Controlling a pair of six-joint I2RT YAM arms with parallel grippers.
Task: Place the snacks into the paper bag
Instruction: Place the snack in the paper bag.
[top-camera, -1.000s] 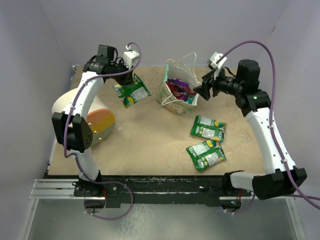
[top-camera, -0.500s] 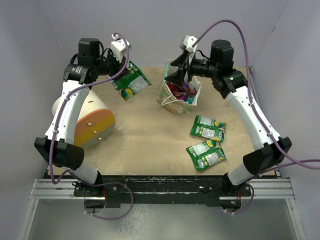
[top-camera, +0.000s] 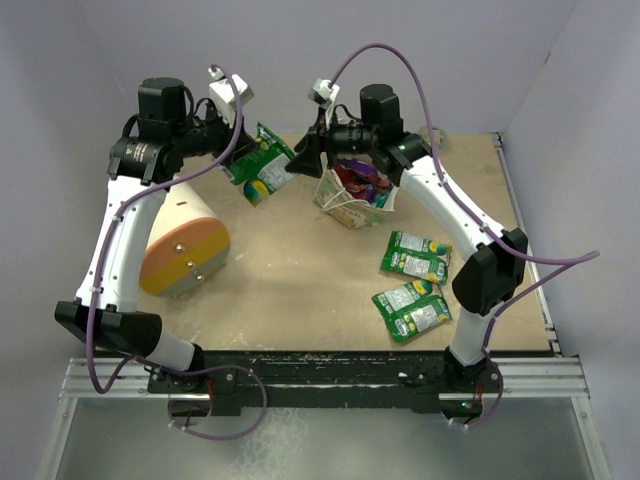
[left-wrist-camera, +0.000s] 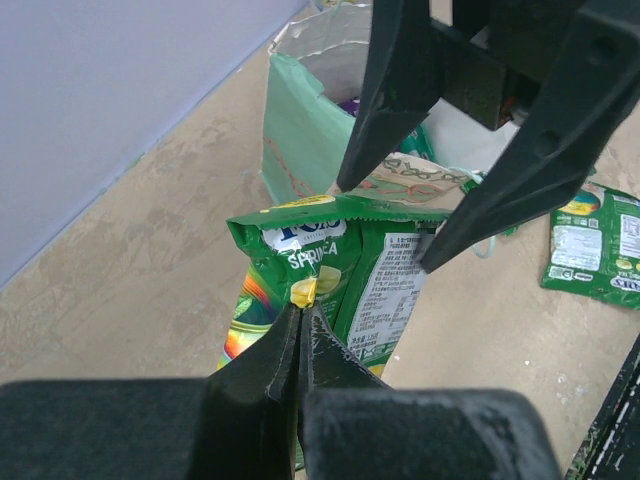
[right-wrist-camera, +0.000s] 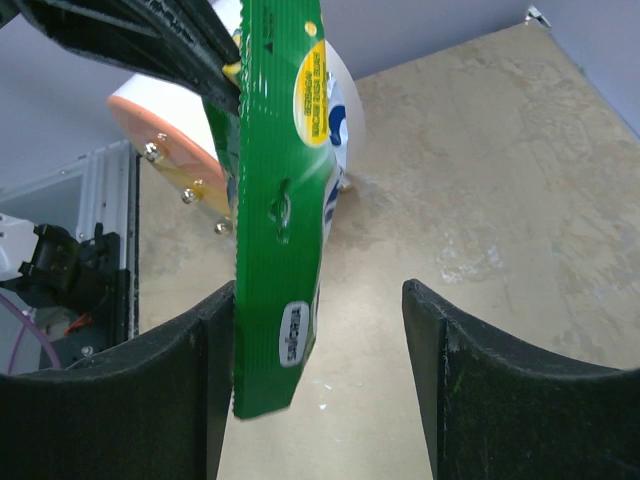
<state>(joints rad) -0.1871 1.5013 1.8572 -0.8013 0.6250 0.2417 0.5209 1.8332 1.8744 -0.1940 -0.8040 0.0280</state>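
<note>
Resting at the left of the surface (top-camera: 290, 285), a big cream cone (top-camera: 185, 245) shows its orange end to the near side. Just right of it and farther back, the left jaws are shut tight on one edge of a green snack packet (top-camera: 262, 168), which hangs in the air clear of the surface. The right jaws stand wide on either side of the packet's free end, one finger (right-wrist-camera: 120, 390) just beside it, with no grip taken. Right of the packet, the paper bag (top-camera: 338, 192) stands upright at the far middle, purple and red packets (top-camera: 360, 178) showing inside its mouth. Four more green packets lie flat to the right in two pairs, one pair (top-camera: 416, 255) near the bag and the other (top-camera: 412, 310) nearer the arms' bases.
</note>
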